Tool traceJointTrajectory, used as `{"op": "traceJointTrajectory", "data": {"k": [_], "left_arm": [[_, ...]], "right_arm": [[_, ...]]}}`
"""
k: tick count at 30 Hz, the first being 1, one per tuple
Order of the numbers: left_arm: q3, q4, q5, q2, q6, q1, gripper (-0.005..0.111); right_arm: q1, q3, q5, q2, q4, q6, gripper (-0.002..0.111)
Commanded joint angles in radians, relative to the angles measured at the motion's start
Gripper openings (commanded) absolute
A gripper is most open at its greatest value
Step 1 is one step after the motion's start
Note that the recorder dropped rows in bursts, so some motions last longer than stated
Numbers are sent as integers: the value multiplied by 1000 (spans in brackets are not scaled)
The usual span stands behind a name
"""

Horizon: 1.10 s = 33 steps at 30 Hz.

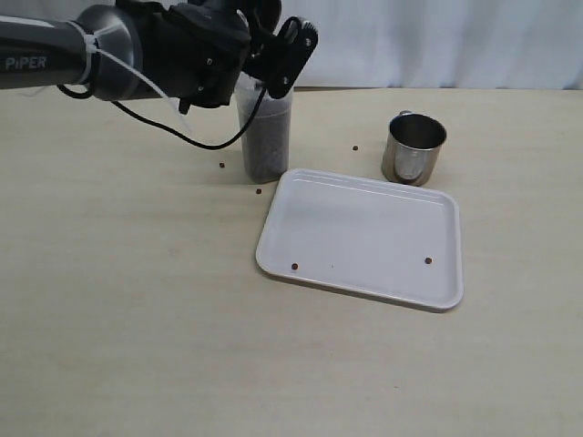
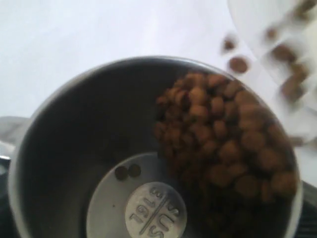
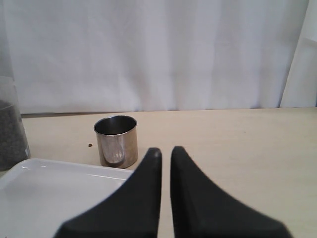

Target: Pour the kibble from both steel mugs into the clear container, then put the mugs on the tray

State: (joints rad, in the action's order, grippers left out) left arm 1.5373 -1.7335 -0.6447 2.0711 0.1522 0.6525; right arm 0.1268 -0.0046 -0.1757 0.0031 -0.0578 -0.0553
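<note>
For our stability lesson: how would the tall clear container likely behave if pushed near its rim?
Tall and narrow, the clear container would probably tip rather than slide. The kibble filling most of it likely weights it, steadying it somewhat. Smooth walls may be slippery.

Tilted mug [image 2: 59, 163] cropped; falling kibble [image 2: 238, 64] blurred.

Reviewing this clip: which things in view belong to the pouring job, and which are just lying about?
Job in hand:
- tilted mug, its kibble pouring out
- container
- second mug, upright beside the tray

Lying about:
- loose pellets on the table
- two more pellets on the tray
- white backdrop
</note>
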Motion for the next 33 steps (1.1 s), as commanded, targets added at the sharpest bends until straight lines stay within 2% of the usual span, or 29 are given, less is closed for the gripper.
{"op": "traceJointTrajectory", "data": {"k": [1,18,21,33], "left_arm": [[12,-11,-50,-6,3,4,0],[53,-11,-45,-6,66,22,0],[58,-11,-45,-6,138,22,0],[59,-11,-81,31,243,33,0]], "right_arm": [[4,5,-2,-3,-2,-2,5],[4,5,-2,-3,-2,-2,5],[4,5,-2,-3,-2,-2,5],[4,5,-2,-3,-2,-2,5]]}}
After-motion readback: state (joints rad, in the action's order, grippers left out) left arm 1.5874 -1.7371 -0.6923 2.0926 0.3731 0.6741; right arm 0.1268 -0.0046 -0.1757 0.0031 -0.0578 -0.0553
